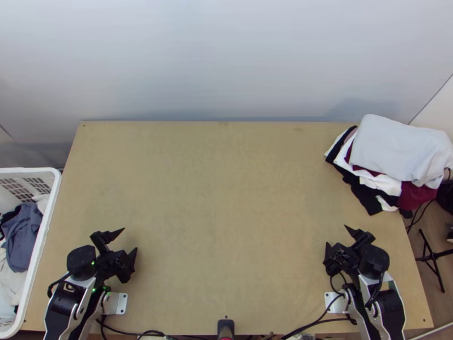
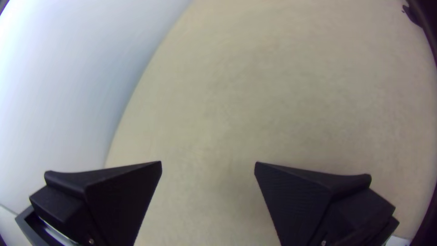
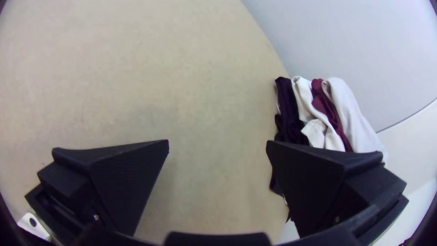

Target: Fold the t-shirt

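Light wooden tabletop; at its left, a white basket of bunched clothes; on its far right corner, a garment stack — which piece is the t-shirt, I can't tell. Left claw and right claw — both open, empty.

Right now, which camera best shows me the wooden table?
The top view: it takes in the wooden table from far edge to near. The left wrist view shows a stretch and one edge; the right wrist view, another stretch, beside the stacked clothes.

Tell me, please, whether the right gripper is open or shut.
Open: the right gripper has its two fingers wide apart, with tabletop showing between them.
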### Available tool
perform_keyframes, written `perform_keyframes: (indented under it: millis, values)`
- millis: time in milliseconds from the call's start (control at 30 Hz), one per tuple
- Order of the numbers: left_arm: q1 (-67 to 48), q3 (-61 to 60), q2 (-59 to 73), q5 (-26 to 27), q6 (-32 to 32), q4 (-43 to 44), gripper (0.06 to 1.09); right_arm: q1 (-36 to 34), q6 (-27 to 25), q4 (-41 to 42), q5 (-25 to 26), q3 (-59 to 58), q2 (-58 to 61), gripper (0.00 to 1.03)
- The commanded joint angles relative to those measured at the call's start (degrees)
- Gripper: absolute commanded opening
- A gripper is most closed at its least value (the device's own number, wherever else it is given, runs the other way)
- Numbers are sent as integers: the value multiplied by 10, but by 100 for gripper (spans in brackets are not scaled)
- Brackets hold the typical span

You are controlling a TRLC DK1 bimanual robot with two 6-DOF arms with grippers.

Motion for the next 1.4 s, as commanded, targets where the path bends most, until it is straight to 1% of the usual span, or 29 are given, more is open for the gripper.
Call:
perform_keyframes:
  millis: [0,33,67,233,267,300,333,367,400,500,533,567,600,667,733,767,800,867,900,933,1033,1100,1267,1367]
  values:
    - [-25,-3,0,16,7,6,105,19,1,3,-9,0,0,99]
    - [-27,-3,0,18,6,6,105,28,5,5,-21,-1,0,99]
    - [-32,-3,0,20,7,5,105,55,13,7,-29,-2,2,99]
    - [-37,-3,0,20,7,5,105,137,18,7,-29,-1,1,99]
    - [-41,-3,0,27,9,6,105,142,13,6,-26,-1,1,99]
    - [-50,-2,0,35,14,4,105,139,-10,6,-27,-1,0,99]
    - [-69,-2,-1,38,56,4,105,141,-40,7,-29,-1,1,99]
    - [-86,-1,-1,36,85,10,105,146,-53,7,-32,-2,2,99]
    - [-86,-2,-2,21,68,45,105,149,-53,8,-32,-1,0,99]
    - [-41,-3,-2,-19,-43,188,105,136,-2,7,-21,0,-1,99]
    - [-22,-5,-2,-41,-97,240,105,122,11,12,-18,0,-1,99]
    - [-2,-8,-2,-75,-168,289,105,103,21,29,-15,0,-1,99]
    - [15,-12,-1,-92,-210,321,105,81,36,53,-14,-1,-1,99]
    - [32,-14,0,-99,-227,322,105,24,61,124,-1,-5,-2,99]
    - [38,-12,-1,-100,-235,324,105,-31,70,220,15,-9,-1,99]
    - [39,-11,-1,-106,-240,332,105,-55,71,255,17,-8,-2,99]
    - [39,-11,-1,-113,-247,347,105,-66,76,268,17,-4,-1,99]
    - [43,-11,-1,-128,-257,371,105,-66,92,268,21,8,-1,99]
    - [43,-9,-1,-130,-262,380,105,-67,113,261,29,14,-1,99]
    - [46,-7,-1,-137,-273,383,105,-64,125,239,29,22,-1,99]
    - [49,1,-1,-152,-289,373,105,-60,184,195,29,51,-1,99]
    - [50,11,-1,-154,-296,359,105,-63,205,177,35,64,0,99]
    - [51,22,0,-185,-365,357,105,-77,264,162,49,87,8,99]
    - [52,20,1,-189,-377,362,105,-85,317,161,49,116,52,99]
